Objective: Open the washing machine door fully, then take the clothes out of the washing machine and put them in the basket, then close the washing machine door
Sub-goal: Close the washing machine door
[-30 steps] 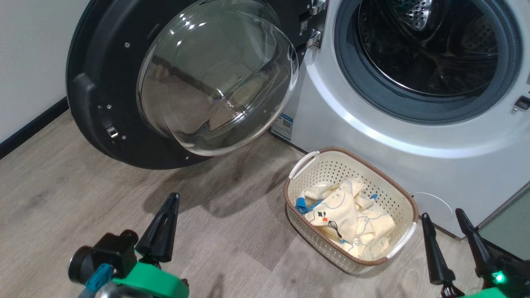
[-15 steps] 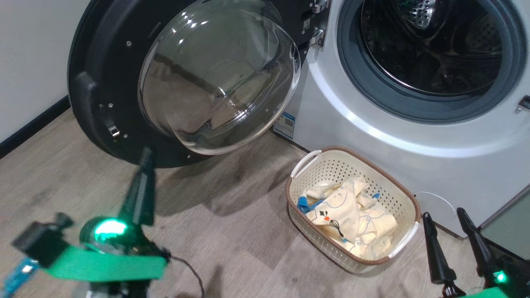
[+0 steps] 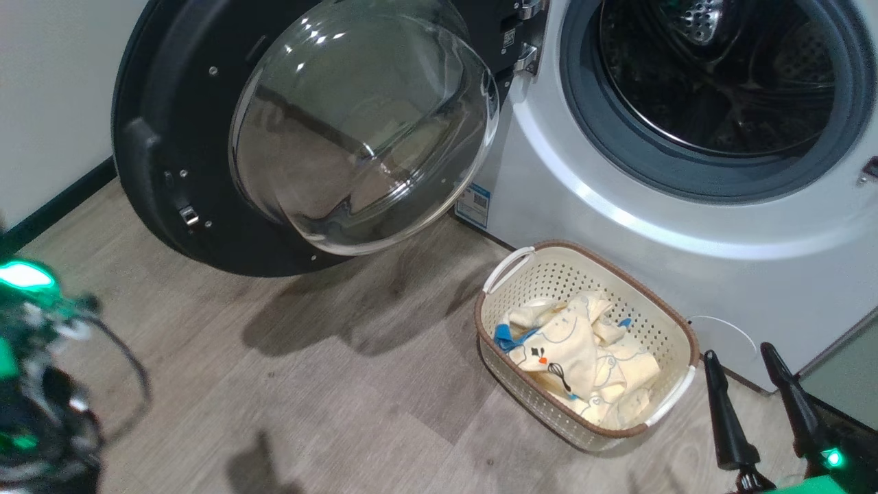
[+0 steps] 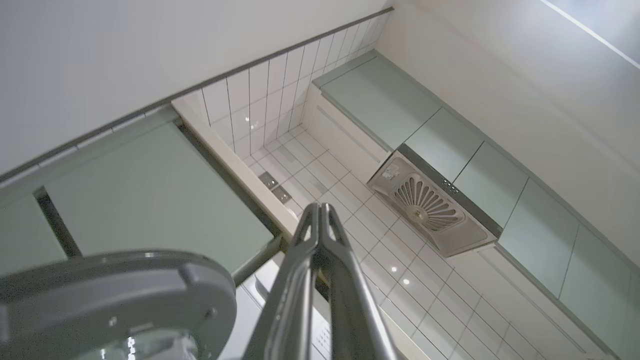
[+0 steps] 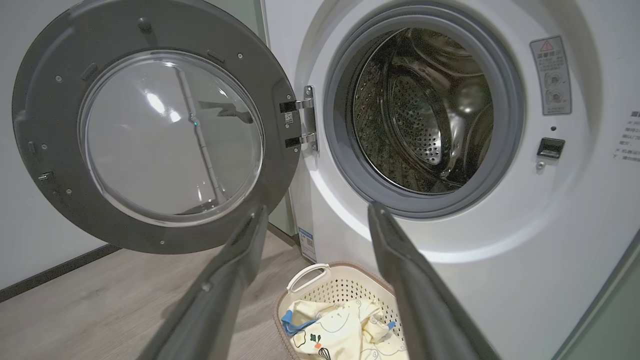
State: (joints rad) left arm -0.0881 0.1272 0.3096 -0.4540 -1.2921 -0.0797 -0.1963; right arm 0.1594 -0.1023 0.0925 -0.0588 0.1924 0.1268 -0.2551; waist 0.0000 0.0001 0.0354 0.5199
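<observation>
The washing machine door (image 3: 171,158) stands swung wide to the left, its glass bowl (image 3: 363,130) bulging toward me. The washing machine (image 3: 617,226) shows a dark drum mouth (image 3: 713,75) with no fabric visible inside. On the floor before it sits the basket (image 3: 598,259), with the clothes (image 3: 576,357) heaped in it. My right gripper (image 3: 739,350) is open and empty, low and just right of the basket; from its wrist, the right gripper (image 5: 317,207) faces the machine (image 5: 500,240), the door (image 5: 45,100) and the clothes (image 5: 340,335). My left gripper (image 4: 320,207) is shut and empty, pointing up.
Bare wood floor (image 3: 309,384) stretches left of the basket. A white wall with dark skirting (image 3: 48,213) runs behind the door. A pale green cabinet (image 3: 844,370) stands at the lower right. My blurred left arm (image 3: 34,357) is at the left edge. Overhead are cabinets and a range hood (image 4: 430,210).
My left arm swung from the lower left out to the far left edge of the head view, taking its fingers out of that view. The right gripper, door and basket stayed put.
</observation>
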